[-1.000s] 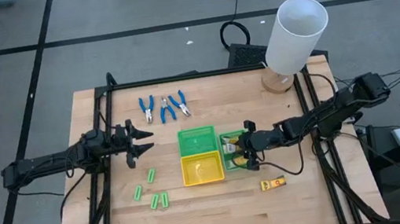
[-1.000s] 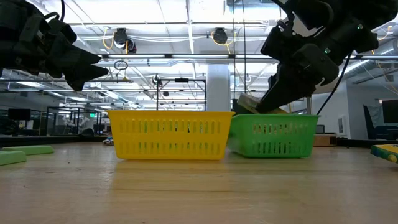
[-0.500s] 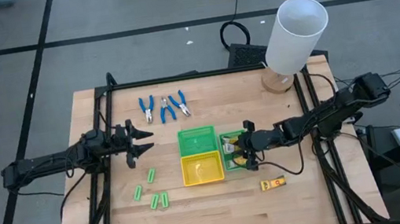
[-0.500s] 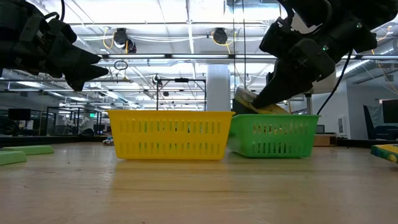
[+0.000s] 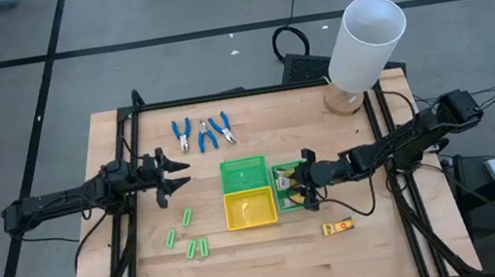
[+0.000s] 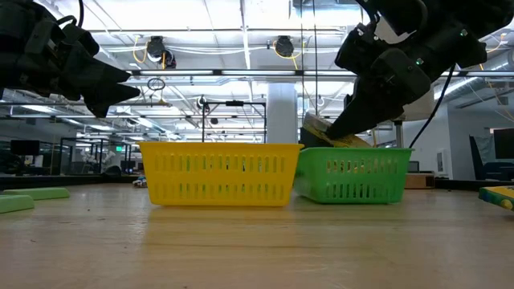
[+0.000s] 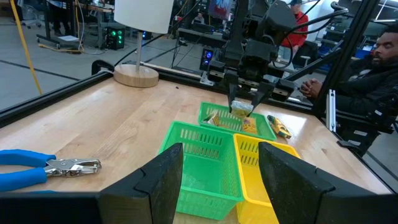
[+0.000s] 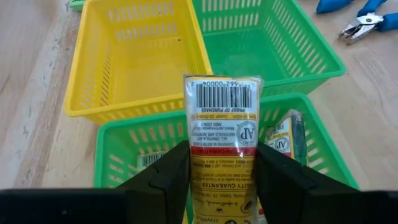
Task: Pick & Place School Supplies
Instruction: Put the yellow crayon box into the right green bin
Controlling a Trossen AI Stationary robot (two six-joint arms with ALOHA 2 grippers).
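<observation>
Held packet (image 8: pixel 221 134): your right gripper (image 8: pixel 222 163) has it pinched between both fingers, hanging just above the small green tray (image 5: pixel 288 200) right of the yellow one.
Handling: looks like a light, thin, floppy film pack, probably slick. You're gripping the lower body, barcode end free; it may sag or twist when you let go. A flat pinch across the width is the right hold.
Small green tray contents: other yellow-orange packets already lie inside; count unclear.
Loose packet (image 5: pixel 338 227): on the table, near and right of the trays, well apart from them.
Yellow tray (image 5: pixel 249 208): nothing visible inside.
Far green tray (image 5: pixel 244 172): touching the yellow tray's far side; looks bare too.
Green sticks (image 5: pixel 189 237): four, scattered on the table left of the yellow tray, near side.
Pliers (image 5: pixel 201 132): three blue-handled, far side of the table, beyond the green tray.
Left gripper (image 5: pixel 175 176): fingers spread wide, holding nothing, hovering left of the far green tray.
White cylinder (image 5: pixel 366 42): far right corner, out of your way.
</observation>
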